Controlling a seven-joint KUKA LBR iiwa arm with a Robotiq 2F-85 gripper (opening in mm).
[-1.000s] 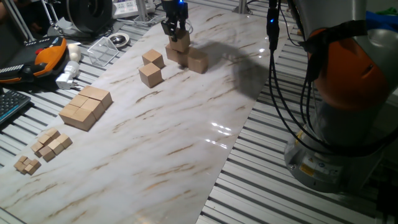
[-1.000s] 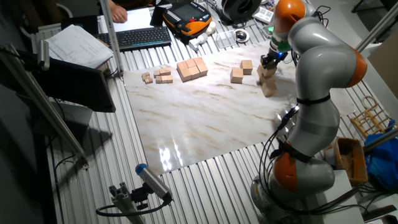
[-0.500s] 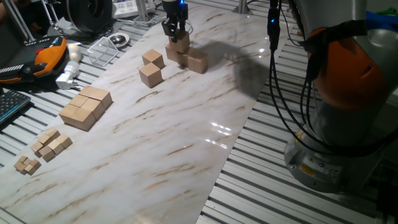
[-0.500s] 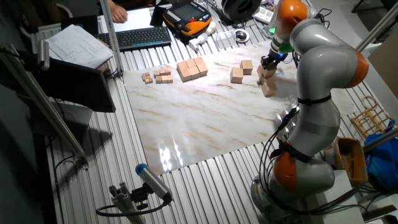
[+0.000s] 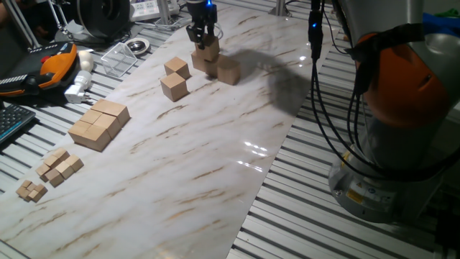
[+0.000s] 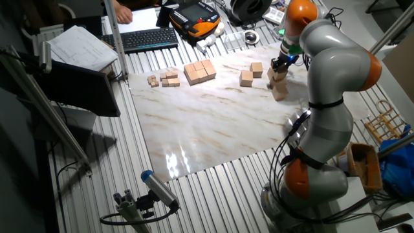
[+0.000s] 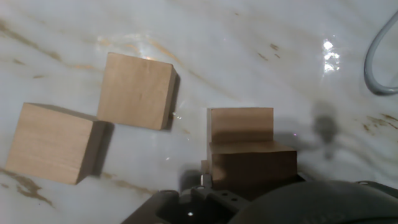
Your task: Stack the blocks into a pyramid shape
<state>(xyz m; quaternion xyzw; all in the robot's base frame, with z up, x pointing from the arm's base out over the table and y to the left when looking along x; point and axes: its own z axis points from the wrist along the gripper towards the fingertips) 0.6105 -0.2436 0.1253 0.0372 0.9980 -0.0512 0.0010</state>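
Hand view shows your gripper point(image 7: 249, 177) clamped on a wooden block point(image 7: 252, 163) over the base blocks point(image 5: 218, 70) at the marble table's point(image 5: 215, 137) far end. Release it off-centre (that seating is hidden) and it tips, scattering the base; two loose blocks point(image 7: 93, 115) wait beside.

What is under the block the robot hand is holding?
Under the held block sit two blocks on the marble table. The gripper hides where they touch.

Two differently angled fixed cameras; hand camera looks down.
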